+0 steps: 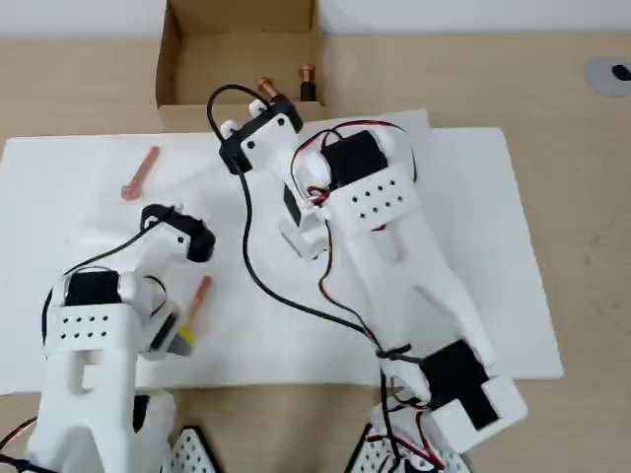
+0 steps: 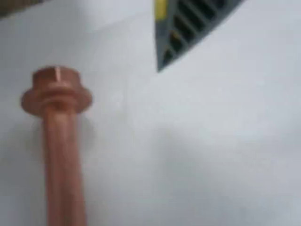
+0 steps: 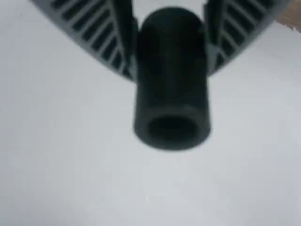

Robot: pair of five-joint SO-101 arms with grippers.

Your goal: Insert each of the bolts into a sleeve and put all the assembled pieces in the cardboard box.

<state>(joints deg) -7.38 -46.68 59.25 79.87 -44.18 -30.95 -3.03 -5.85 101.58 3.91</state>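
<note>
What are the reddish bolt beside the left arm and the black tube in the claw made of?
Bolt: probably copper or copper-plated metal; smooth reddish-brown sheen. Black tube: matte, dull, likely plastic or rubber; the look alone cannot settle which.

We log the bolt (image 2: 61,141) as copper-orange, head and shank alike. Sleeve (image 3: 171,89): matte black throughout. Fingers (image 3: 89,28) of the right gripper (image 3: 171,52): dark grey, ribbed in slanted stripes. Sheet (image 1: 488,227) is plain white, table (image 1: 582,177) pale tan wood grain, cardboard box (image 1: 237,64) brown. Right arm (image 1: 394,266) and left arm (image 1: 94,365) are white with black motors. Wires (image 1: 246,236) are black and red.
</note>
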